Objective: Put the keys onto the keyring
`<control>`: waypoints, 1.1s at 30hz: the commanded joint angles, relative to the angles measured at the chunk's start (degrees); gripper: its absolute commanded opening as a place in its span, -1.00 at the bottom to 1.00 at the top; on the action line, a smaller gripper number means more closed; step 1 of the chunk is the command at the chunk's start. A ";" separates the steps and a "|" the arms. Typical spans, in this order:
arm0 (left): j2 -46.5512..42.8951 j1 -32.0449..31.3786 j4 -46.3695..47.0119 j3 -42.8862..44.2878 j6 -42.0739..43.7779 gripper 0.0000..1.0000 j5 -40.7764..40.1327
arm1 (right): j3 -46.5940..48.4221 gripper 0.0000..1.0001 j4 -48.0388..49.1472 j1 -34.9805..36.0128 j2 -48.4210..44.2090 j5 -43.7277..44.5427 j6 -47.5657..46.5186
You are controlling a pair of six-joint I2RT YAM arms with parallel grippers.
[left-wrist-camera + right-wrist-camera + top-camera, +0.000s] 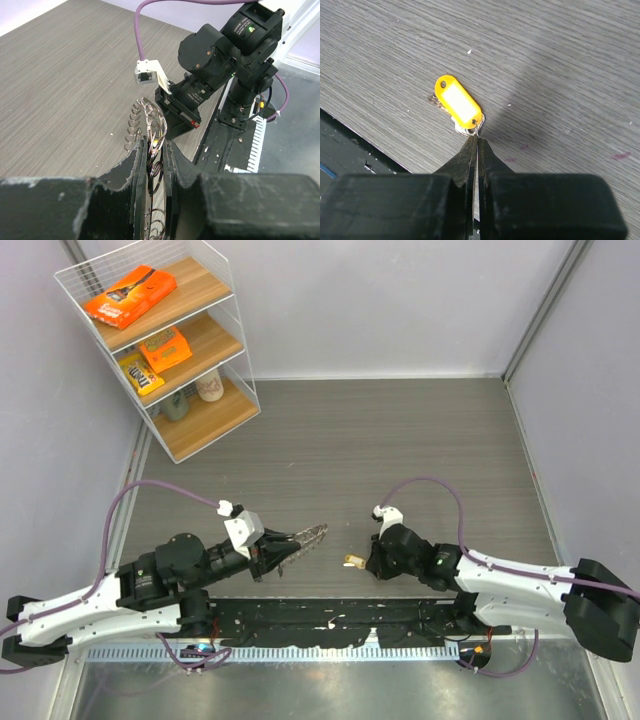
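The keyring, a floppy loop strung with small silvery metal rings, sticks out rightward from my left gripper. In the left wrist view my left gripper is shut on the keyring, whose rings fan out past the fingertips. The keys lie flat on the table under a yellow tag with a white label. My right gripper is shut on the thin wire loop at the tag's near end. From above, the keys lie just left of my right gripper, a short gap right of the keyring.
A white wire shelf with snack packs and bottles stands at the back left. A black mounting rail runs along the near table edge, close below both grippers. The right arm's wrist fills the upper right of the left wrist view.
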 commanded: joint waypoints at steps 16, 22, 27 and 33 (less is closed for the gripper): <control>1.79 -0.07 10.41 1.39 2.38 -1.00 4.20 | 16.18 -0.89 -21.27 -0.06 -27.15 -11.51 -13.78; 3.81 0.01 18.05 0.69 5.37 -1.00 7.63 | 23.04 -0.88 -23.21 0.20 -26.27 -23.02 -16.69; 5.31 0.01 20.95 0.87 7.65 -1.00 9.21 | 29.01 -0.88 -23.91 0.99 -24.52 -30.40 -18.45; 6.01 0.01 28.16 -2.11 11.95 -1.00 13.34 | 35.34 -0.88 -21.20 2.48 -20.83 -35.69 -16.53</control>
